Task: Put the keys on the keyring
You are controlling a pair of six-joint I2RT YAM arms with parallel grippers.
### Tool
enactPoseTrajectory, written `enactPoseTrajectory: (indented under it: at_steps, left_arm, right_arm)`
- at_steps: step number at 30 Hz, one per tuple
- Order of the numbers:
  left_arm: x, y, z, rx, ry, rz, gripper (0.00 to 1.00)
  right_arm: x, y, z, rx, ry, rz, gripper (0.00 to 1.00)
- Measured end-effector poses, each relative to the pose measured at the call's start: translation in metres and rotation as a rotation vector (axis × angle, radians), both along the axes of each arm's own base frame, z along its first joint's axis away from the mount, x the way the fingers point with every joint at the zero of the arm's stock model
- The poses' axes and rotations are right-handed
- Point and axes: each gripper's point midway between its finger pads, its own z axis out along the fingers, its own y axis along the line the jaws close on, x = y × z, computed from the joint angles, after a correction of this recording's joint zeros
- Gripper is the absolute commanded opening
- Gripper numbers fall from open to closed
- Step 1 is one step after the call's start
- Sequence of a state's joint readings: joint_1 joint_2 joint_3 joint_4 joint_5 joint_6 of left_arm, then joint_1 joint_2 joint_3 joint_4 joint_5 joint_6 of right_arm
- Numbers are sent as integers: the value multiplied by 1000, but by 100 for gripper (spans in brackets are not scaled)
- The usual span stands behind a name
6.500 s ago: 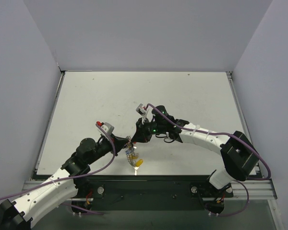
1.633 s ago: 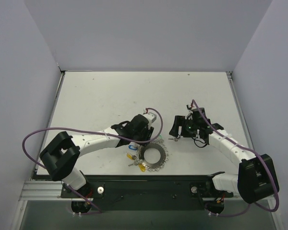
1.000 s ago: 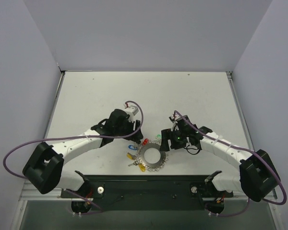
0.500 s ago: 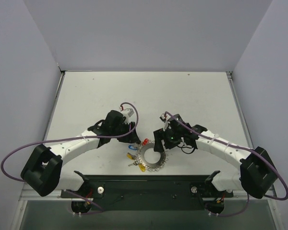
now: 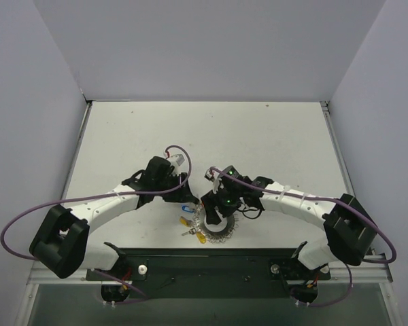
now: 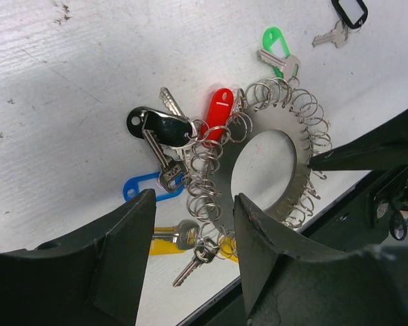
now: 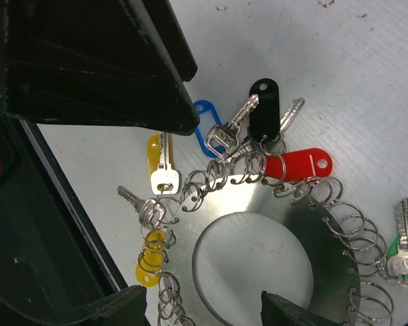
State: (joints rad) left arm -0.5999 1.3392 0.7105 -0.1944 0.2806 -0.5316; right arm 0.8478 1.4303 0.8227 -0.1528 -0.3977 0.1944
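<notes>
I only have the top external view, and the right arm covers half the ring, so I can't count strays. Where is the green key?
Observer: The green key lies on the table beside the keyring's looped rim. I cannot tell whether it touches a loop.
Operator: Any other stray?
Observer: A black-tagged key lies farther out, clear of the rim.
Operator: Is the right gripper holding anything?
Observer: No. The right gripper is open and empty, with the rim's loops showing between its fingers.
</notes>
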Motion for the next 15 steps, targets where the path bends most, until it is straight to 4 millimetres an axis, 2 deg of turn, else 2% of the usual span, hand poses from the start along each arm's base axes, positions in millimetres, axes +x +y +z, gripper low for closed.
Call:
enactPoseTrajectory:
  at_steps: [4,7,12,15]
  left_arm:
    - [4,7,-2,-13,29,45,59]
    - [5,12,-4,-11,42,66,59]
    - [4,15,-6,0,52,74,59]
    - [2,18,-9,17,62,78,58]
  right_arm:
    - [-2,8,2,11,4,34,63]
    - [-7,10,2,19,19,52,54]
    - [-24,14,0,15,80,96,40]
    - [-35,15,-5,7,132,116,38]
